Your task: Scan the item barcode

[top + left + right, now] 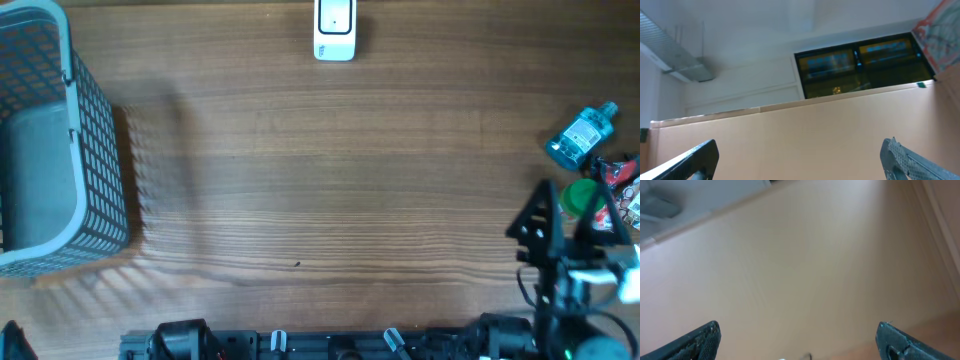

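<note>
Bottle (582, 137), blue, lies on the table (350, 200) just beyond the right gripper (575, 208), apart from it. That gripper is spread wide and empty. From overhead a green lid (577, 197) shows between its fingers, at a height that cannot be told, and a red packet (626, 186) lies just right of it. The left gripper (800, 160) is likewise released and holds nothing. Well left of the right gripper stands a basket (95, 150). Farther off, up-left, stands the scanner (334, 30).

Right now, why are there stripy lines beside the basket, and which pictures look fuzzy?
Overhead: clear; the basket throws a striped shadow on the table. Left wrist: soft, with a dark window. Right wrist: the blurriest, plain beige, only the fingers sharp.
</note>
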Controlling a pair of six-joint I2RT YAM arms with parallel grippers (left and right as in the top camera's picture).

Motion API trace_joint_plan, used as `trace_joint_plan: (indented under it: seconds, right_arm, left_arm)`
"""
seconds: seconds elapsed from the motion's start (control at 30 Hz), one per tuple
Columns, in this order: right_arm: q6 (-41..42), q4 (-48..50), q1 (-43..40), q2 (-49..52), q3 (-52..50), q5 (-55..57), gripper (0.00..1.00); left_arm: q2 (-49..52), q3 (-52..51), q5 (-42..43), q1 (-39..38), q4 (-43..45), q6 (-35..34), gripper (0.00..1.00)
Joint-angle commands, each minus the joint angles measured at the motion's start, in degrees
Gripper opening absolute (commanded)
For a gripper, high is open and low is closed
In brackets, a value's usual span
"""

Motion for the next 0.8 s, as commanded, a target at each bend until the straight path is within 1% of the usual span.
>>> trace_joint_plan:
  seconds: [0.0,0.07,0.13,0.37,0.53,0.57,0.77]
  right_arm:
    - [4.9,4.8,-0.3,-0.5,-7.3,-1.3,1.00]
    - [8.1,8.3,-0.3,-0.5,-11.7,0.1,1.00]
    - [8.0,12.0,-0.3,-0.5,-16.7,0.4,1.00]
    - [9.2,12.3,-0.3,-0.5,-22.6,0.4,1.00]
    - [9.2,4.2,-0.3,-0.4,-22.8,0.7,1.00]
    - [9.6,2.2,-0.3,-0.4,-22.8,2.6,1.00]
    - [9.6,1.9,-0.3,0.3,-22.8,4.0,1.00]
  left_arm:
    - [-0.5,-0.6,-3.8,-0.3,-0.2,1.4,1.00]
    - [-0.5,-0.7,-3.7,-0.3,-0.2,1.4,1.00]
    - [-0.5,-1.1,-3.8,-0.3,-0.1,1.4,1.00]
    - [-0.5,-4.2,-3.7,-0.3,1.7,1.4,1.00]
    - [-0.5,-7.2,-3.7,-0.3,3.1,1.4,1.00]
    - [-0.5,-7.4,-3.7,-0.3,3.1,1.4,1.00]
    - [-0.5,-9.6,-2.4,-0.3,3.0,0.2,1.00]
